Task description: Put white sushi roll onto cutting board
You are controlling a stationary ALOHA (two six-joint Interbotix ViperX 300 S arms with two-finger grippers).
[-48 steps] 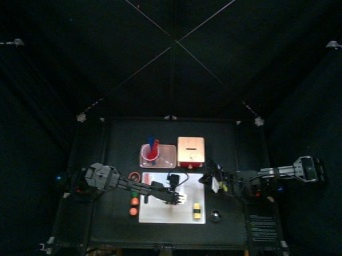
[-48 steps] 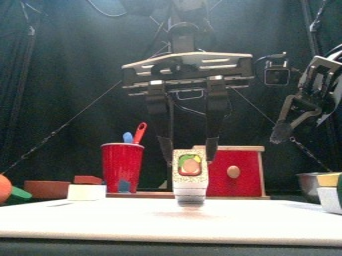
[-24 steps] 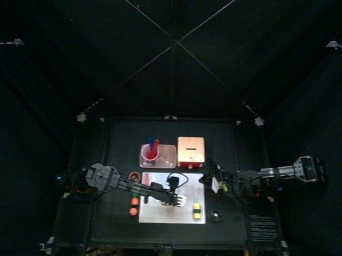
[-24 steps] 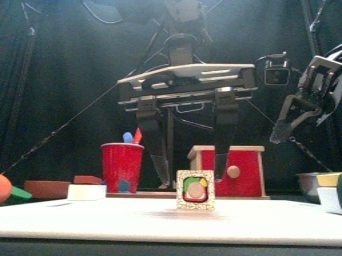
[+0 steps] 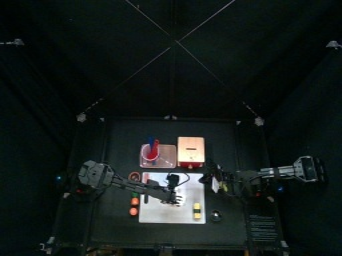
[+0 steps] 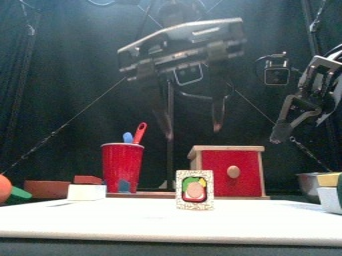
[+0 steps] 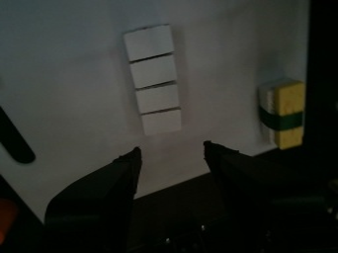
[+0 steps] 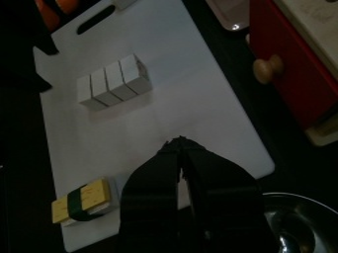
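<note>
The white sushi roll [image 7: 152, 79] lies on the cutting board [image 7: 79, 99] as a short row of white pieces. In the front view the white sushi roll [image 6: 195, 190] shows its end, white with a pink and green middle, standing free on the cutting board [image 6: 120, 222]. My left gripper [image 7: 172, 163] is open and hangs above the roll, apart from it, with nothing between its fingers. In the front view the left gripper [image 6: 191, 122] is high over the board. My right gripper [image 8: 180, 146] is shut and empty over the board's edge, beside the roll [image 8: 115, 82].
A yellow-green piece [image 7: 282, 109] lies on the board. A red cup [image 6: 123, 165] with utensils and a red drawer box [image 6: 227, 172] stand behind the board. A pinkish tray [image 5: 158, 153] and a tan-orange rectangle [image 5: 193, 150] sit further back. Red-orange pieces [image 5: 134, 205] lie left of the board.
My left gripper held the roll just above the board, then opened wide and let go. It has since risen, leaving the roll standing on the board. The right arm has not moved.
</note>
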